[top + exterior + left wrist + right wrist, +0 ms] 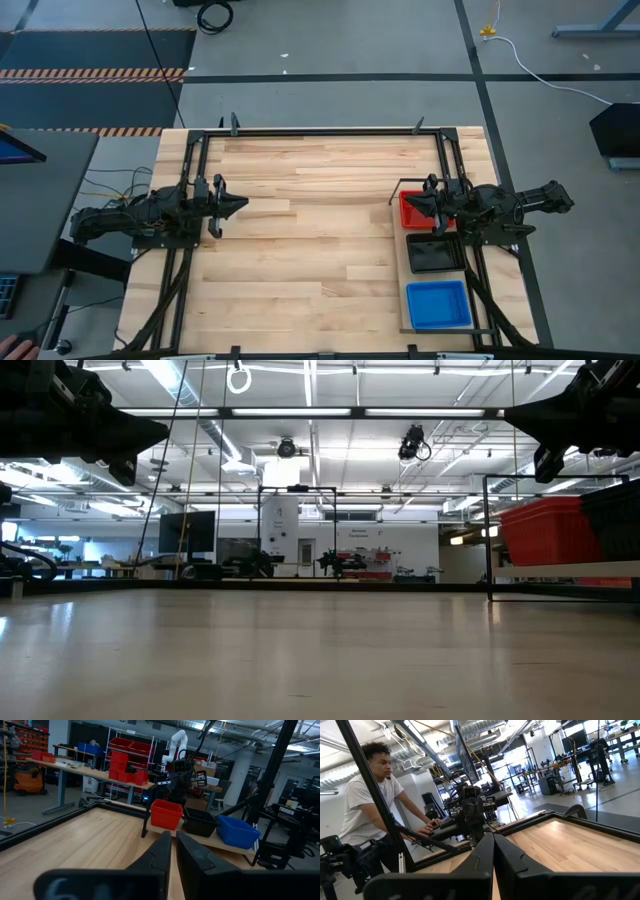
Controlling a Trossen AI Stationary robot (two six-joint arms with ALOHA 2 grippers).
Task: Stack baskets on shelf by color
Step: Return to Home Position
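Honestly, looks done: left claw [228,205] and right claw [422,205] clenched empty, red plastic mesh baskets [408,216] under the right, black baskets [435,253] and blue baskets [438,305] beside it, colour-sorted on the pale wooden shelf [403,285].

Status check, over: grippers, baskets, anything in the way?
Left gripper shut, empty, at table's left. Right gripper shut, empty, above red stack. Black stack, blue stack beside it on shelf. Person off-table, beyond left gripper.

Grey concrete floor [330,95] with black tape lines, hazard-striped mat [90,50] off one table corner. Ceiling strip lights [300,412], exposed ducts [475,727]. Workbench [95,770] with red bins [120,762], orange shop vacuum [24,777] beside. Person [367,805] in white T-shirt standing nearby.
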